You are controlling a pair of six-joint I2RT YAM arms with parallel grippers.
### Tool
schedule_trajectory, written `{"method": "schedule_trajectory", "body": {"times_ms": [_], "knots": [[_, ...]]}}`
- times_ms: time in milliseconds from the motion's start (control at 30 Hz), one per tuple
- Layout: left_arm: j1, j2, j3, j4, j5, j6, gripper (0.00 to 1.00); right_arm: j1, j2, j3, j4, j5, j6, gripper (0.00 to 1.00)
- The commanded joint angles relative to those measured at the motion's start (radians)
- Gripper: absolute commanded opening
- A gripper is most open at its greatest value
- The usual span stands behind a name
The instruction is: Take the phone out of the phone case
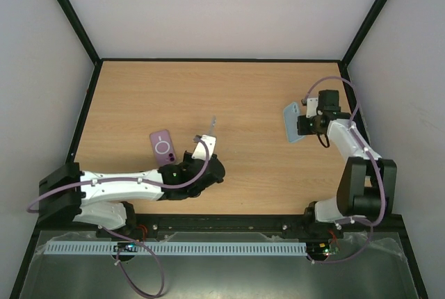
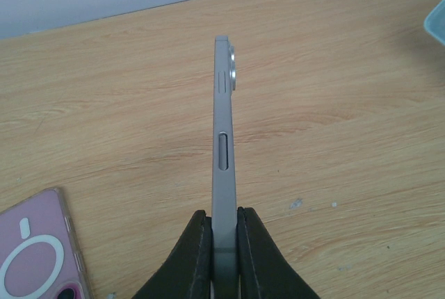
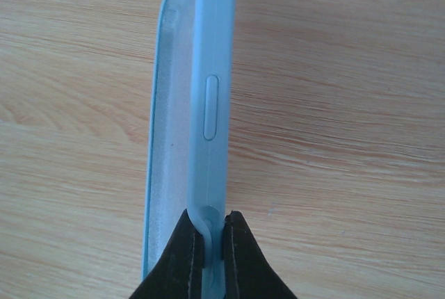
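The left gripper [image 2: 223, 221] is clamping the near end of the silver phone [image 2: 222, 132], holding it on edge above the wooden table [image 1: 243, 90], just left of centre in the overhead frame. In the left wrist view the phone is running up the middle of the picture, its side button facing the camera and its lens bump jutting to the right near the top. The 2 black fingers [image 2: 191, 257] are pressing against its 2 flat faces. The phone is sitting bare, out of any cover.

At the right of the overhead frame the right gripper [image 3: 207, 228] is pinching the near end of the light blue phone case [image 3: 212, 69], which is showing an empty pale lining along its left side in the right wrist view. Phone and blue case are sitting well apart.

A purple case [image 1: 162, 146] with a white ring on its back is lying flat on the table just left of the left gripper, filling the lower left corner of the left wrist view.
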Motion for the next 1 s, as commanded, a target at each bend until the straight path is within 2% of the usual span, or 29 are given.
{"method": "schedule_trajectory", "body": {"times_ms": [0, 100, 133, 167, 200, 233, 300, 400, 567, 667, 733, 867, 967], "knots": [[0.013, 0.066, 0.059, -0.013, -0.046, 0.034, 0.02, -0.085, 0.103, 0.015, 0.049, -0.098, -0.036, 0.02], [0.026, 0.109, 0.092, -0.018, -0.036, 0.073, 0.02, -0.129, 0.162, 0.036, 0.048, -0.142, -0.041, 0.03], [0.035, 0.121, 0.103, -0.018, -0.032, 0.085, 0.03, -0.139, 0.176, 0.045, 0.047, -0.156, -0.045, 0.15], [0.049, 0.135, 0.114, -0.020, -0.020, 0.098, 0.02, -0.149, 0.184, 0.057, 0.048, -0.154, -0.042, 0.34], [0.066, 0.146, 0.125, -0.021, -0.003, 0.115, 0.03, -0.156, 0.188, 0.083, 0.034, -0.135, -0.040, 0.46], [0.080, 0.157, 0.134, -0.023, 0.019, 0.129, 0.02, -0.165, 0.183, 0.108, 0.015, -0.119, -0.044, 0.54], [0.097, 0.181, 0.153, -0.027, 0.027, 0.165, 0.03, -0.187, 0.146, 0.160, -0.015, -0.089, -0.048, 0.62], [0.108, 0.223, 0.190, -0.048, 0.016, 0.194, 0.02, -0.194, 0.034, 0.170, -0.043, -0.073, -0.051, 0.67], [0.115, 0.331, 0.283, -0.092, -0.015, 0.247, 0.03, -0.185, -0.166, 0.147, -0.123, -0.307, 0.005, 0.68], [0.117, 0.453, 0.384, -0.163, -0.068, 0.265, 0.02, -0.185, -0.262, 0.138, -0.165, -0.467, 0.041, 0.68], [0.117, 0.535, 0.458, -0.232, -0.117, 0.265, 0.02, -0.185, -0.332, 0.077, -0.124, -0.511, 0.099, 0.69], [0.122, 0.659, 0.567, -0.336, -0.188, 0.274, 0.02, -0.186, -0.446, -0.114, 0.137, -0.447, 0.301, 0.67], [0.135, 0.708, 0.590, -0.344, -0.202, 0.297, 0.02, -0.187, -0.483, -0.198, 0.237, -0.445, 0.339, 0.67]]}}
